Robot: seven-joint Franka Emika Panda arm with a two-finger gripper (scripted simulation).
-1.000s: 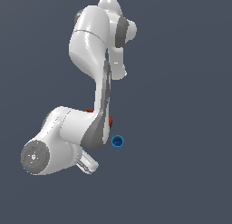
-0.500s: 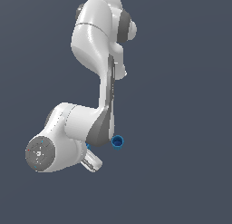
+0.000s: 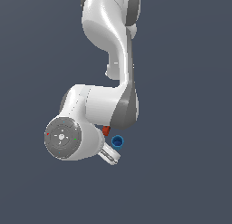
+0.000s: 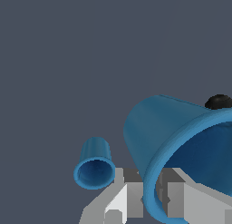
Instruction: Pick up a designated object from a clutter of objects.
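In the wrist view the small blue cup [image 4: 94, 168] sits off to one side, and the big blue cup [image 4: 181, 150] fills the other side, right up against the gripper [image 4: 149, 198], with its thick rim running between the fingers [image 4: 122, 202]. I cannot tell if the fingers are squeezing the rim or just sitting around it. If they only hold that thin edge, the big cup could tip or slip out, or bump the black part of the drill [image 4: 219, 101] just behind it.

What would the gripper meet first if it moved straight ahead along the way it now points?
Probably the large cup: in the wrist view its thick rim sits right over the gripper. The small cup lies off to one side. Depth is unclear.
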